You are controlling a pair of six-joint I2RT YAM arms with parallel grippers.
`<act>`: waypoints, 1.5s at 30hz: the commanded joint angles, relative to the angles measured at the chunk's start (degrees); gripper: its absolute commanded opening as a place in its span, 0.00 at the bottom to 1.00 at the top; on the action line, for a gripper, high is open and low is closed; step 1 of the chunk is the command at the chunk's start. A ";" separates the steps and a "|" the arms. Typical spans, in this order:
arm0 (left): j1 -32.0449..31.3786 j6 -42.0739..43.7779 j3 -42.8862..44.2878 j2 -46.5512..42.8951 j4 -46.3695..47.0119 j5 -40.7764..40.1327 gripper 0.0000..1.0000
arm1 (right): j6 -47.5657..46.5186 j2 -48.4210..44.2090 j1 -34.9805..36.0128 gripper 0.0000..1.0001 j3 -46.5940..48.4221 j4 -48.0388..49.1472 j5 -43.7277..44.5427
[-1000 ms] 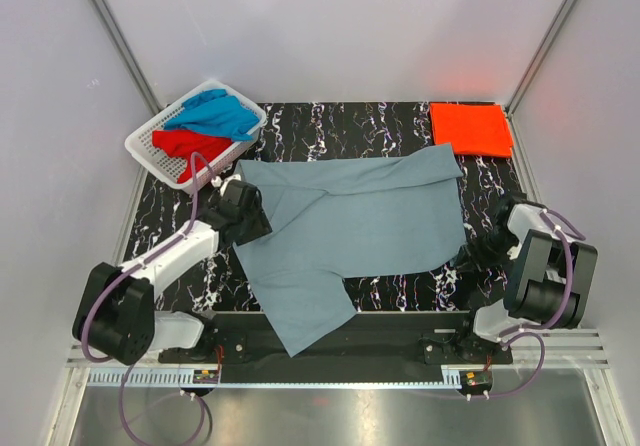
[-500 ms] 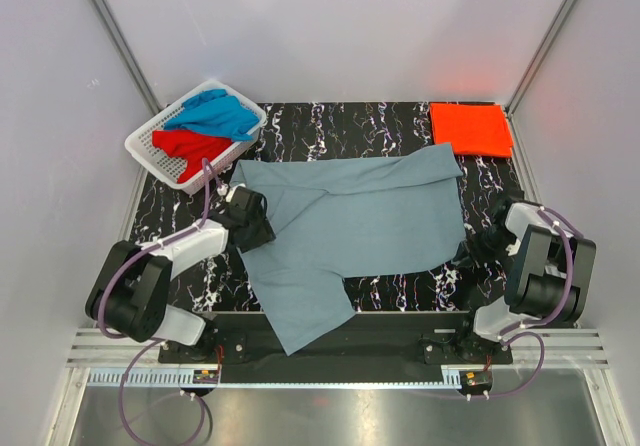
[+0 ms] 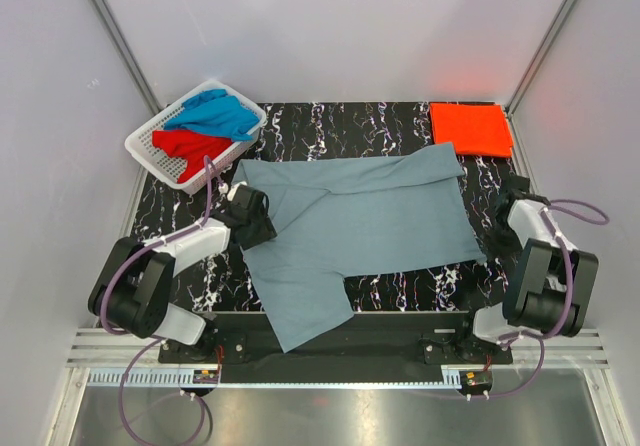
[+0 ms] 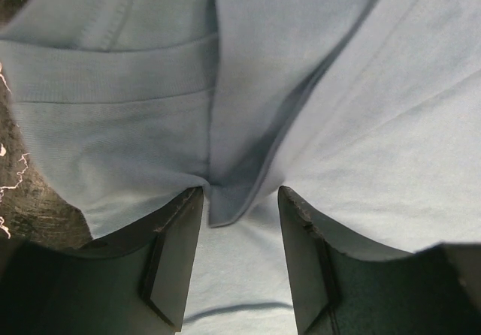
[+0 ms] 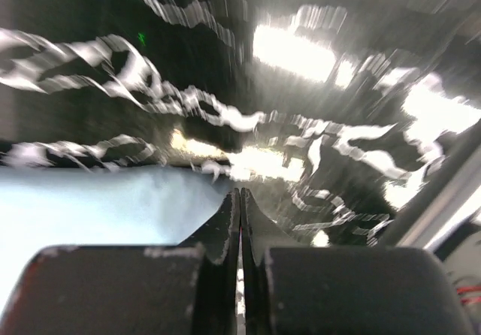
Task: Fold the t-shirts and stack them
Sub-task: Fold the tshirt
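Observation:
The dull grey-blue t-shirt (image 3: 350,226) lies spread across the black marbled table, one sleeve hanging toward the near edge. My left gripper (image 3: 262,228) is low over its left edge; in the left wrist view it (image 4: 240,200) is open, its jaws either side of a raised fold of the shirt (image 4: 248,162). My right gripper (image 3: 492,246) is at the shirt's near right corner; in the blurred right wrist view it (image 5: 240,196) is shut, with the shirt's corner (image 5: 113,207) running up to its tips. The orange-red t-shirt (image 3: 470,128) lies folded at the back right. The bright blue t-shirt (image 3: 215,114) and red t-shirt (image 3: 190,144) lie crumpled in the basket.
The white slotted basket (image 3: 150,156) stands at the back left corner of the table. Grey walls close in the back and both sides. The arm bases and a black rail (image 3: 340,346) run along the near edge.
The shirt's near right corner has been drawn out to the right as my right arm swung. My left gripper came down toward the shirt's left edge.

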 commanded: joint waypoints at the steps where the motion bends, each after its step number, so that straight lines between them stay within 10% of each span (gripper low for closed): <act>1: 0.00 0.08 -1.61 3.86 -1.30 -2.51 0.51 | -5.77 -7.06 1.80 0.00 4.44 0.80 15.93; 9: 0.00 -0.01 -0.99 3.59 -2.53 -2.51 0.51 | -4.91 -13.15 3.48 0.02 0.31 4.22 9.92; 13: 0.00 0.52 0.41 2.28 -4.46 -3.74 0.51 | -4.55 -7.10 3.30 0.44 3.38 4.49 -1.92; 27: 0.08 2.63 8.76 -3.02 -3.86 -2.96 0.55 | -21.07 18.81 0.31 0.63 19.10 25.32 -35.10; 39: 2.37 3.86 15.18 12.98 -4.28 1.09 0.55 | -36.72 39.85 -3.55 0.66 36.52 23.82 -59.60; 45: 3.77 3.68 14.13 12.56 -4.03 0.12 0.55 | -31.54 31.96 -3.12 0.31 33.71 31.47 -62.35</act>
